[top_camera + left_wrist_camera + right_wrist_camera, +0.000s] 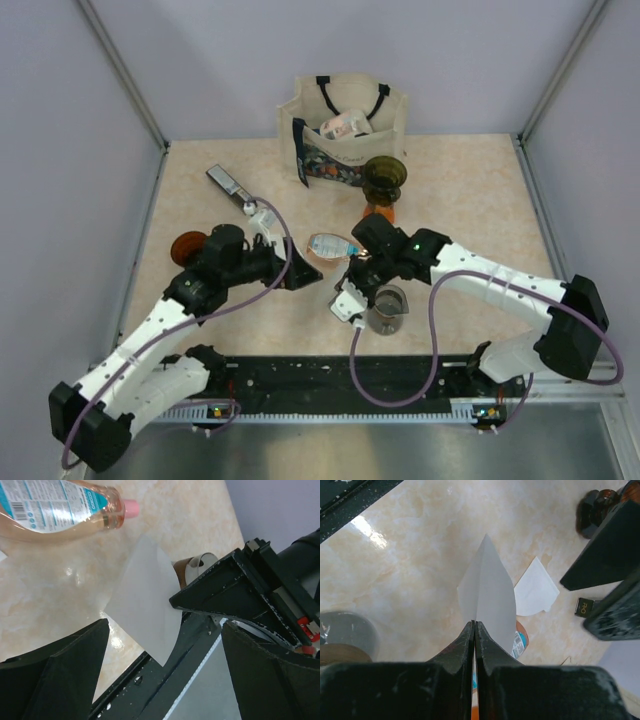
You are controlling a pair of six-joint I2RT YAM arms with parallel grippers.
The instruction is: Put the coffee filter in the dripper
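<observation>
A white paper coffee filter [487,587] is pinched at its edge by my right gripper [474,624], whose jaws are shut on it. It hangs above the table's front part [348,300], with the right gripper [353,283] just above it. The same filter [145,600] shows in the left wrist view ahead of my left gripper [165,630], which is wide open and touches nothing. The left gripper [303,275] stands just left of the filter. A glass dripper with a brown collar [388,308] stands on the table just right of the filter, also visible as the dripper [345,637].
A second white filter [536,587] lies flat on the table. A bottle of pinkish liquid [333,245] lies between the arms. An amber glass piece [385,178] and a tote bag [345,125] stand at the back. A brown round object [187,247] sits at left.
</observation>
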